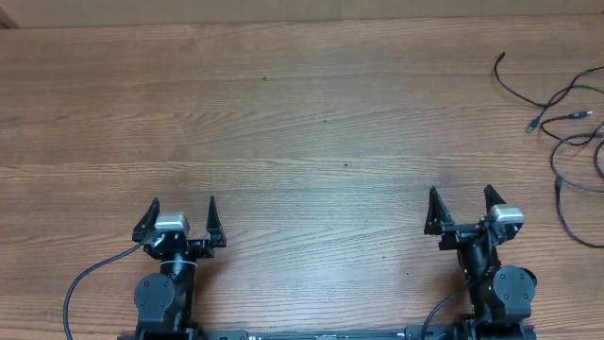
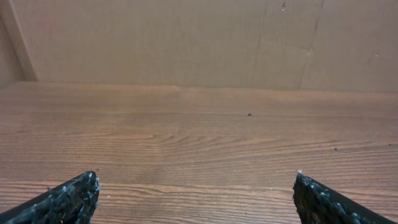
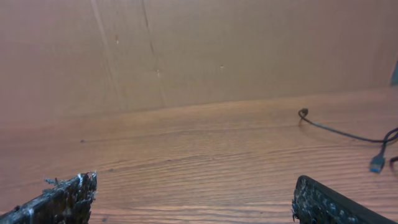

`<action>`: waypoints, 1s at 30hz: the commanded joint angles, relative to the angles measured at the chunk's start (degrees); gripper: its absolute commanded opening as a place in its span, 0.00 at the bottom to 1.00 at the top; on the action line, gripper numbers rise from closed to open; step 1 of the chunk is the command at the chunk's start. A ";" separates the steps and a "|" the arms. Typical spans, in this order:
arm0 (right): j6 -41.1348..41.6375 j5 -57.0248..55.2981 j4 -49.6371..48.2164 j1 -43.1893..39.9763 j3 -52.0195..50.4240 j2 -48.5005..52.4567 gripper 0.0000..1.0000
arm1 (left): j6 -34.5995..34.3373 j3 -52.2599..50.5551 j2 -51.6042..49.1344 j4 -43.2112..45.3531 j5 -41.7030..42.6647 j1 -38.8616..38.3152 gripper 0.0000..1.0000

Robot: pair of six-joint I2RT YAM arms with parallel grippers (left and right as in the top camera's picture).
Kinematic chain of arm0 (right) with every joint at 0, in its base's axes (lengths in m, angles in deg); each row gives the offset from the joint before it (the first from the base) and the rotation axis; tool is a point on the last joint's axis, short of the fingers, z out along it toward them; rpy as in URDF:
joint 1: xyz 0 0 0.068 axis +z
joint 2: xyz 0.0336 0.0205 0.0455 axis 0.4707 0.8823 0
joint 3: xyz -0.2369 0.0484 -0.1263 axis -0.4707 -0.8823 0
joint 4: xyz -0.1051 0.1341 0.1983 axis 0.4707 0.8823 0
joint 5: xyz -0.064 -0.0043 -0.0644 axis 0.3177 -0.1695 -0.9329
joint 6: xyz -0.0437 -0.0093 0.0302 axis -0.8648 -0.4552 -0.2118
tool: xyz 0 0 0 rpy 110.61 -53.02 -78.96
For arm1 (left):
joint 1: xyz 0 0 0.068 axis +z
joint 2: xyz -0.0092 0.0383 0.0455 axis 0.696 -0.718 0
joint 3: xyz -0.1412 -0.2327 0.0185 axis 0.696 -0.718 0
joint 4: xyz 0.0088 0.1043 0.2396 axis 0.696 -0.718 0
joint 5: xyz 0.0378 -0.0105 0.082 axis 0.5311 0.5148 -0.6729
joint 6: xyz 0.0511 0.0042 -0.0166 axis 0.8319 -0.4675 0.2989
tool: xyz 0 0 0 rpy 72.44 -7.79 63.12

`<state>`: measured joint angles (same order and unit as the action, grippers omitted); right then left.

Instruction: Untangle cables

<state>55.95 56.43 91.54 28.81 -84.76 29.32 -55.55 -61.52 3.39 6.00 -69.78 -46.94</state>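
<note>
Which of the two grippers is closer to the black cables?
The right gripper: the cables lie at the far right of the table; the left gripper is far across it.

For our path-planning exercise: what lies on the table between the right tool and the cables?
Nothing: the overhead view shows only bare wooden table between the open right tool and the cables.

Even warm light, hardly any shadow or glare; overhead sharp, the cables slightly soft in right wrist view

overhead: straight down on table | wrists: low, close, facing back wall | overhead+right wrist share cables
</note>
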 commanded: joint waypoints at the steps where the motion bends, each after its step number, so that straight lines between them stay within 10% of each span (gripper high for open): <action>1: -4.00 -0.90 -0.02 -0.15 -0.61 -0.57 1.00 | 1.29 -0.20 0.42 0.04 0.07 0.57 1.00; 30: -5.42 -0.48 -0.07 -0.15 -0.61 -0.57 1.00 | 1.29 -0.20 0.42 0.04 0.07 0.57 1.00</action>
<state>50.97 56.12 91.67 28.81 -84.76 29.32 -55.55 -61.52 3.39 5.98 -69.78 -46.94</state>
